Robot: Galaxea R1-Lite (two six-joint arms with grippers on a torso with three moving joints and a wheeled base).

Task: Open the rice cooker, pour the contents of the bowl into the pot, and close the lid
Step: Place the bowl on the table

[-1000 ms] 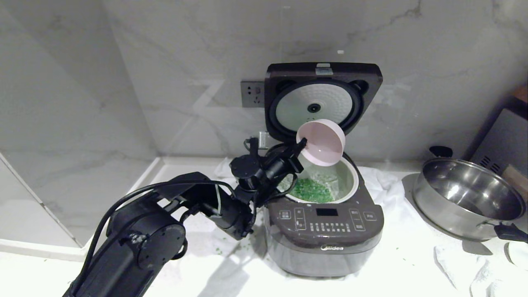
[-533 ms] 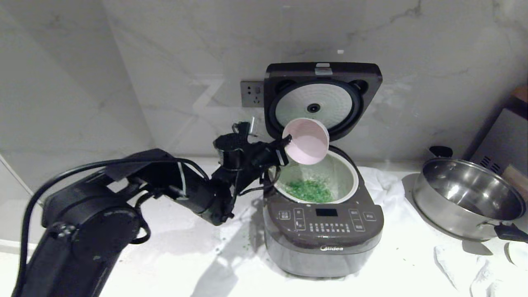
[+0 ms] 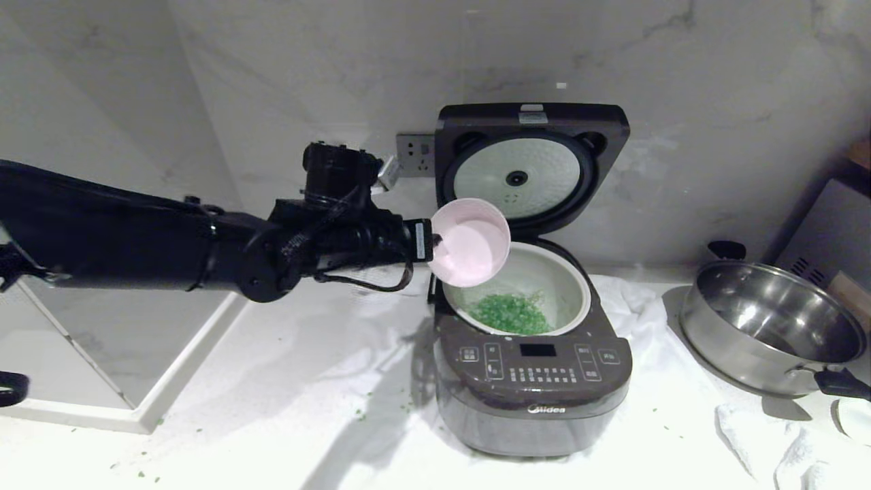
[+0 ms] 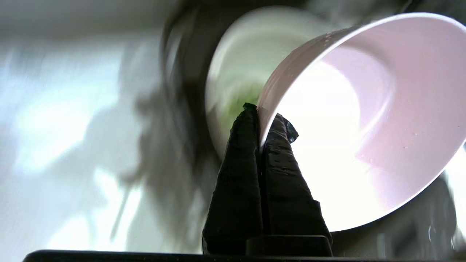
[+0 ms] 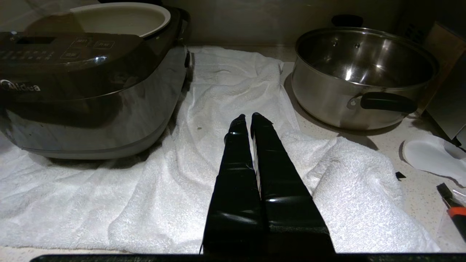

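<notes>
The left gripper (image 3: 430,241) pinches the rim of the empty bowl (image 3: 471,241) at the frame centre, just above-left of the pot (image 3: 565,286); the open lid (image 3: 531,163) stands behind, nearer this arm.

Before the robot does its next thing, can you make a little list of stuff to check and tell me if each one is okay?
1. Left gripper holds the bowl tight by its rim: ok.
2. Bowl is empty: ok, the left wrist view shows nothing green inside.
3. Green bits are in the pot: ok; a few green specks lie scattered on the counter too.
4. Lid is closed: not ok, it stands open against the wall.
5. Bowl is out of the lid's way: not ok, it hangs over the pot's left edge.
6. Right gripper is out of the way: ok, shut over the white towel.
</notes>
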